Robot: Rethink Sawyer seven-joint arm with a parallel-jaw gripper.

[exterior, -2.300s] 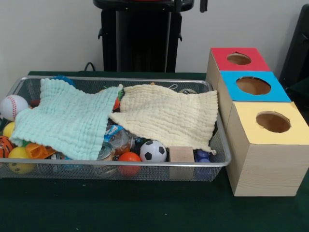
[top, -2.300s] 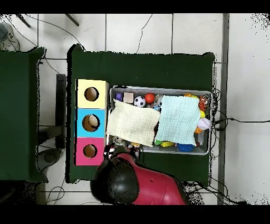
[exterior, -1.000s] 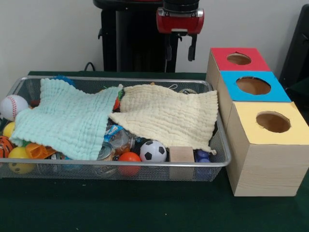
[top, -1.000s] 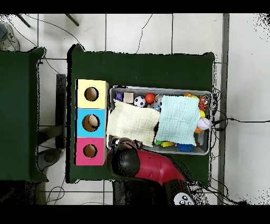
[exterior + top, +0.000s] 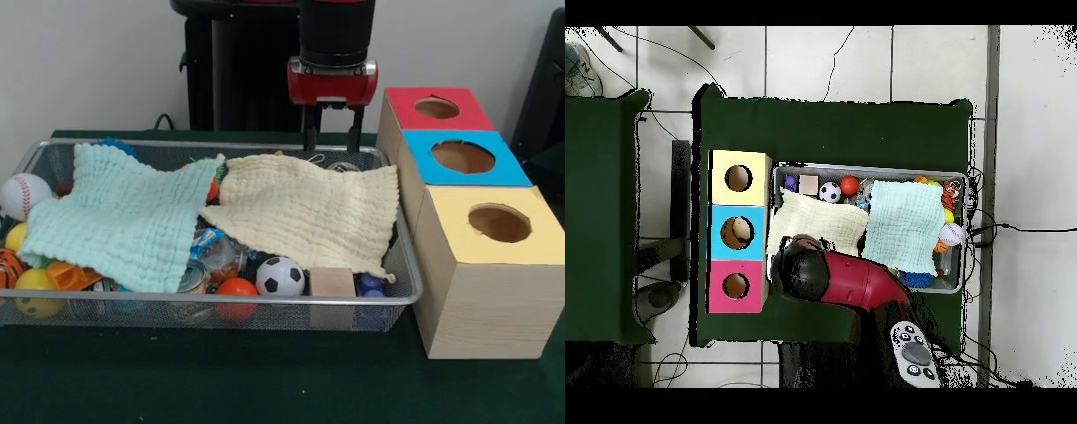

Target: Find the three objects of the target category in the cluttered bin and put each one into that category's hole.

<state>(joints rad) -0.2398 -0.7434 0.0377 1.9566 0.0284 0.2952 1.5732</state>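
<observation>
Front view: bottle [image 5: 214,252] perhaps half under cloths [image 5: 300,212].

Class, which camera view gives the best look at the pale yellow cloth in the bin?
The front view: the yellow cloth shows whole, draped over the clutter in the bin, with the pincer above its far edge. In the overhead view, the arm covers part of it.

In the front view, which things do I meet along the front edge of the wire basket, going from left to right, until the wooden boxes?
Yellow ball → orange ball → soccer ball → wooden block → the basket corner → the box with the yellow-surround hole.
</observation>
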